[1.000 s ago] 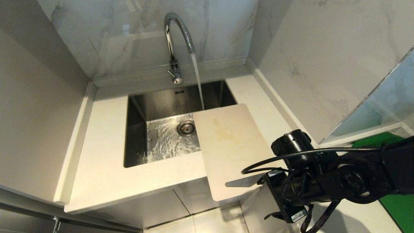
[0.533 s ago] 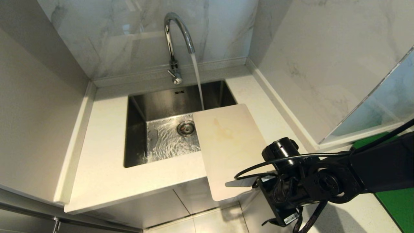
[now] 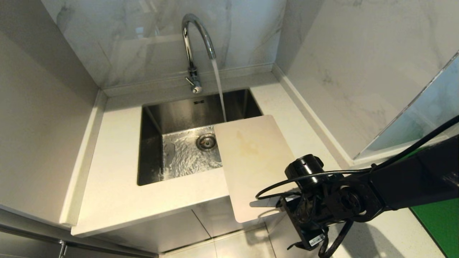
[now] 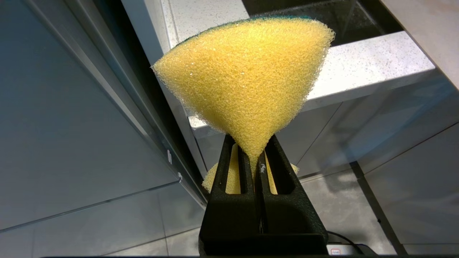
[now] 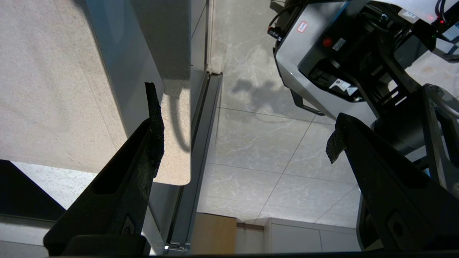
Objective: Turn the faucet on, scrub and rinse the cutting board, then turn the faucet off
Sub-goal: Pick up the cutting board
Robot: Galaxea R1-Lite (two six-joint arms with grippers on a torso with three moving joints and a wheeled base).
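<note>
**Water running, right gripper lining up on the board's overhanging end**

Head view: the faucet (image 3: 195, 43) stands at upper centre and a stream falls from its spout into the sink (image 3: 157, 143), so the first step looks done. The cutting board (image 3: 252, 161) lies at centre right, one end over the sink's right edge, the other jutting past the front edge of the counter (image 3: 114, 193); a faint yellowish stain marks its upper half. The right arm reaches in from the right edge, its wrist at lower right just beside the board's slotted near end.

Left wrist view: the left gripper (image 4: 255, 157) is clamped on a yellow sponge (image 4: 247, 79), which fans out above the fingers in the upper centre of the frame.

Right wrist view: the right gripper (image 5: 244, 136) has its jaws spread wide and empty, one finger at lower left, the other at lower right. The board's rounded corner (image 5: 172, 168) sits at left, just by the left finger.

Judgement: grasping the board is in hand. The next move calls for bringing the spread jaws astride the board's edge before closing.
</note>
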